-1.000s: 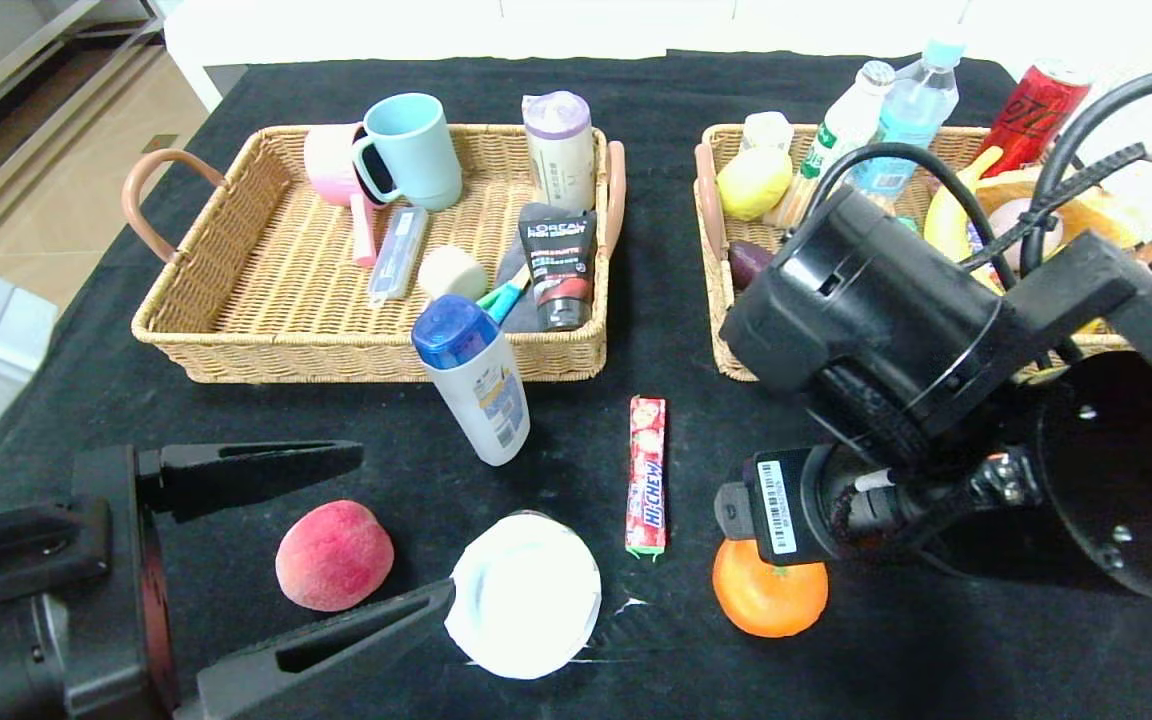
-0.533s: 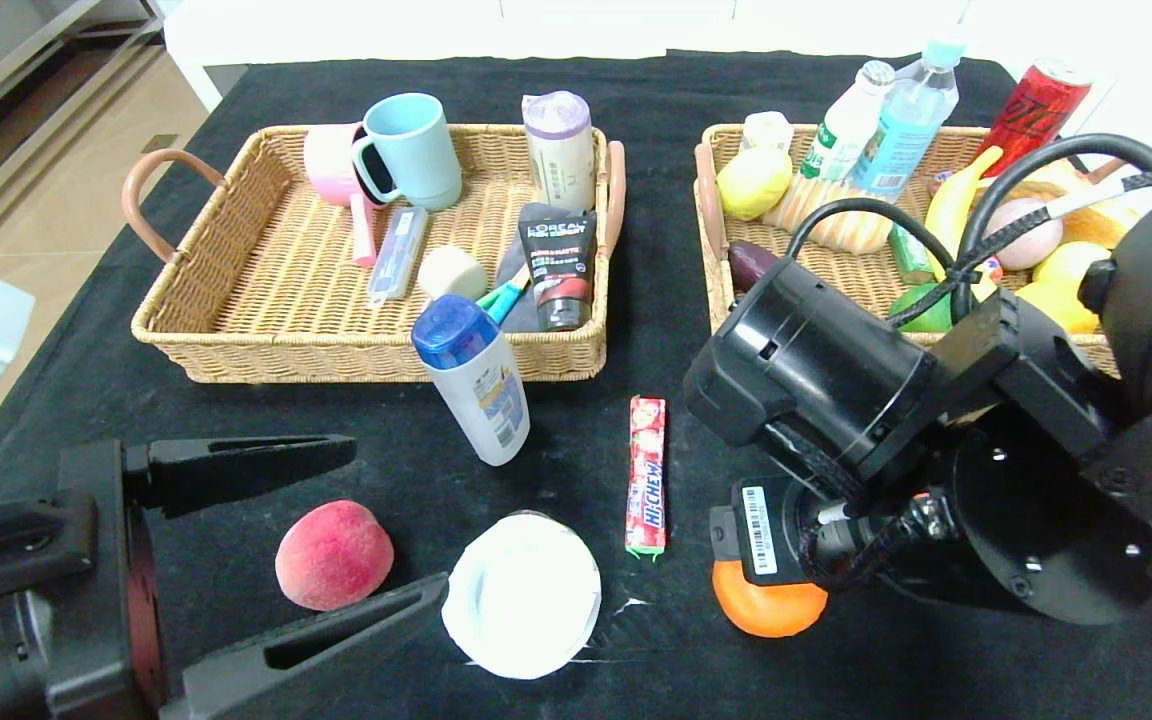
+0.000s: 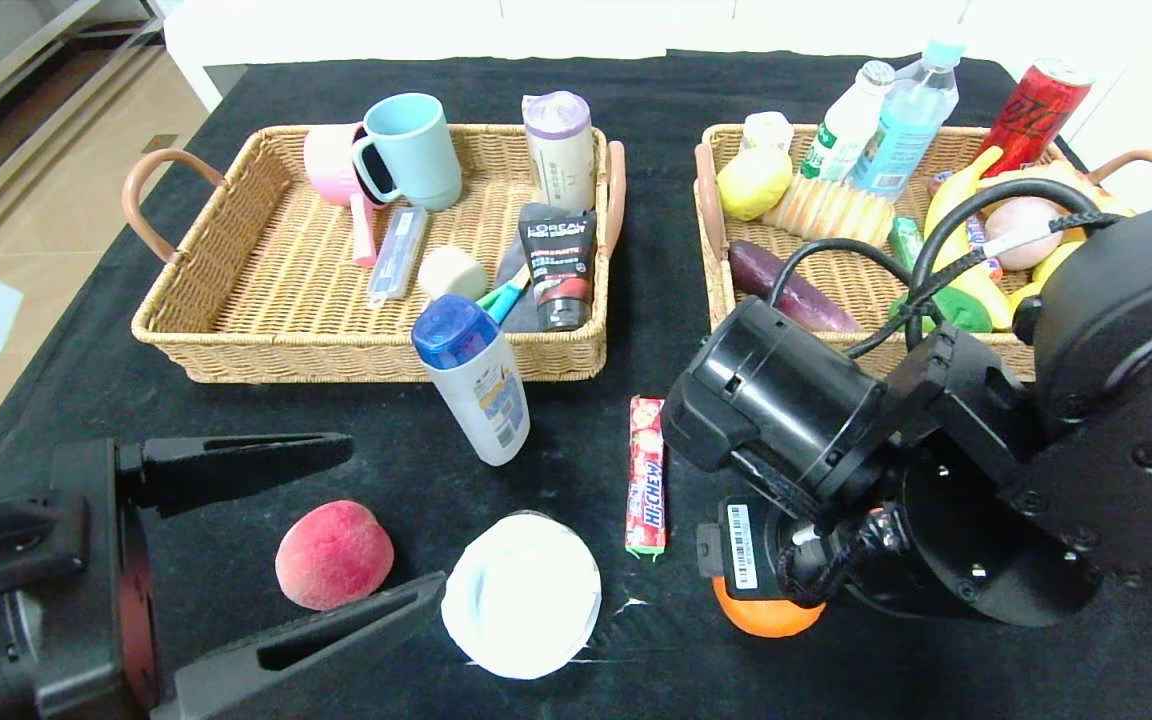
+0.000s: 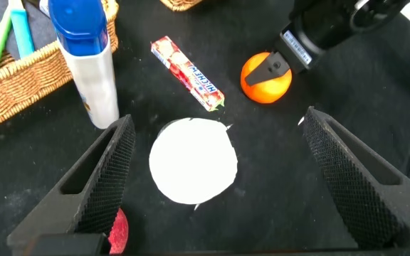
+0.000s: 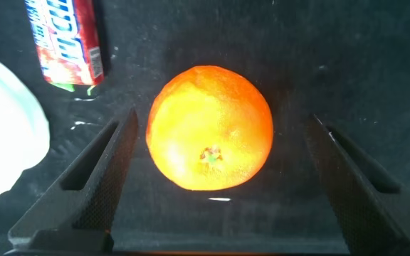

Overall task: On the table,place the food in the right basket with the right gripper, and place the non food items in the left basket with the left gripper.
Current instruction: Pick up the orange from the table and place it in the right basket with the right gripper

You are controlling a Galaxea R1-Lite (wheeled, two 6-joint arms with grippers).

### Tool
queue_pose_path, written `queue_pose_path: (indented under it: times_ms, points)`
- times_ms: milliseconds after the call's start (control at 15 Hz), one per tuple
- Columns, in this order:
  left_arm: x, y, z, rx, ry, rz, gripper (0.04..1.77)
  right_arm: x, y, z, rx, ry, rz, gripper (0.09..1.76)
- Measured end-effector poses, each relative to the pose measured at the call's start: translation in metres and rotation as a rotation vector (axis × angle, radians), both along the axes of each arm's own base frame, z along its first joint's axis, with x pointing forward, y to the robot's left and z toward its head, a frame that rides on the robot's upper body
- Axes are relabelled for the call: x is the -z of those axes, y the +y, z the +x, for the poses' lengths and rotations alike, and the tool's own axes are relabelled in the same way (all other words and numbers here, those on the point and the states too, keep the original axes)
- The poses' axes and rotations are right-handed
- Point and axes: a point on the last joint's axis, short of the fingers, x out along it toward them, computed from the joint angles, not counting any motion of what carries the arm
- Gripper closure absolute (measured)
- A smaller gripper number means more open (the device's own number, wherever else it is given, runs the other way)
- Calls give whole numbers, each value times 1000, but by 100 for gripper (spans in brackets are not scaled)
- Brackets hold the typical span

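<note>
Right gripper [image 5: 212, 178], fingers spread, straddles the orange [image 5: 210, 128] near the candy [image 5: 64, 39]; an off-centre squeeze could roll it away. Left gripper [image 4: 219, 178] waits, fingers spread, above the white dish [image 4: 193, 160].

1. The orange [image 3: 764, 617] sits under the right gripper [image 5: 216, 185]; in the head view the wrist covers all but its lower rim.
2. The right gripper's fingertips are hidden in the head view behind its own wrist.
3. The peach [image 4: 119, 232], beside the left gripper's [image 4: 216, 153] finger, is cut by the left wrist view's edge.
4. The eggplant, beyond the right gripper, is crossed by its cable.
</note>
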Motion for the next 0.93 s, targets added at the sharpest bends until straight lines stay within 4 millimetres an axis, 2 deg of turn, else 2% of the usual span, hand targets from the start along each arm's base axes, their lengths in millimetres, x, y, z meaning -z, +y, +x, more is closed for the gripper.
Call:
queue_pose_path:
  times_ms: [933]
  points:
    - [0, 1, -1, 2, -7, 4, 9, 25, 11, 12, 54, 40, -32, 15]
